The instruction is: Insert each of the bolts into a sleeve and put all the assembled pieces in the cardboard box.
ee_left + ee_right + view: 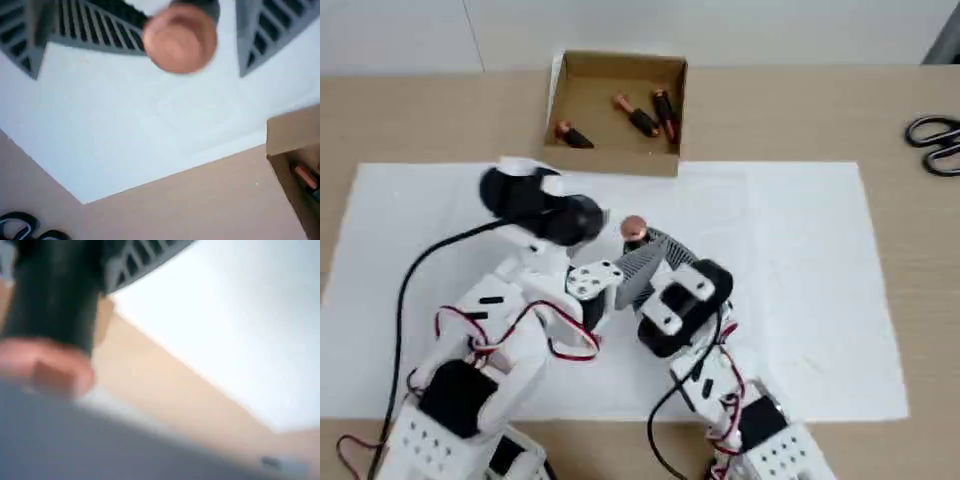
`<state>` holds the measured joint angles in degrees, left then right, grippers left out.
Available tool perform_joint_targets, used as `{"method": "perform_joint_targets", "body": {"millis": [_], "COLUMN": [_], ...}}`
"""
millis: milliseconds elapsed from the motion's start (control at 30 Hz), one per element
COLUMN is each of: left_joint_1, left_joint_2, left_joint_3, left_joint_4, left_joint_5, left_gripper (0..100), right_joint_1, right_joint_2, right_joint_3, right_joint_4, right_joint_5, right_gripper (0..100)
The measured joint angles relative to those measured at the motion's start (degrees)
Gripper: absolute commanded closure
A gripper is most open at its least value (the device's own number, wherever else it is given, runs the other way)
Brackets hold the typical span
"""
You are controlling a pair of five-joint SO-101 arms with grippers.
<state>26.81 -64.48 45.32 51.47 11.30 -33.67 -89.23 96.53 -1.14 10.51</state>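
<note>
Sheet: a white paper sheet (800,280) covers the middle of the light wooden table (420,110).
Left arm label: a small dark label (491,299) sits on the white casing of the arm on the left. Its print is too small to read.
Left gripper: the left gripper (137,75) has its grey ribbed fingers (65,25) spread apart, one on each side of the bolt head, gripping nothing.
Box: the open brown cardboard box (610,160) stands on the table just beyond the sheet's far edge. The left wrist view cuts it off at the frame's edge.
Finished pieces: three black sleeves with copper-coloured bolt heads (637,117) lie in the box, one at its left and two at its right.
Bolt: the copper-coloured round-headed bolt (634,228) is above the sheet, near of the box, where the two grippers meet. Its shank is hidden inside the sleeve.
Sleeve: the black cylindrical sleeve (50,295) is blurred in the right wrist view, with the bolt head at its end. In the high view the fingers cover it.
Right gripper: the right gripper (646,252) is clamped on the black cylindrical sleeve.
Scissors: black-handled scissors (937,143) lie on the bare table at the far right, cut off by the frame's edge.
</note>
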Motion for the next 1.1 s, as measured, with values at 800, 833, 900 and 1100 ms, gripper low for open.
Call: {"method": "perform_joint_targets", "body": {"millis": [800, 833, 900, 1100], "left_joint_1": [-24.35, -26.02, -28.57, -34.55], "left_joint_2": [-27.6, -30.59, -36.48, -38.86], "left_joint_3": [22.24, 25.67, 30.86, 33.76], "left_joint_4": [-20.57, -21.54, -22.42, -22.86], "left_joint_5": [-0.35, -0.35, -0.35, -0.26], "left_gripper": [99, 99, 99, 99], "right_joint_1": [10.11, 10.11, 10.2, 10.2], "right_joint_2": [32.53, 37.45, 47.03, 75.78], "right_joint_3": [-32.18, -35.25, -41.85, -65.85], "right_joint_4": [14.15, 14.24, 14.15, 11.52], "right_joint_5": [-7.38, -7.38, -7.38, -7.65], "right_gripper": [99.6, 99.6, 99.6, 99.6]}}
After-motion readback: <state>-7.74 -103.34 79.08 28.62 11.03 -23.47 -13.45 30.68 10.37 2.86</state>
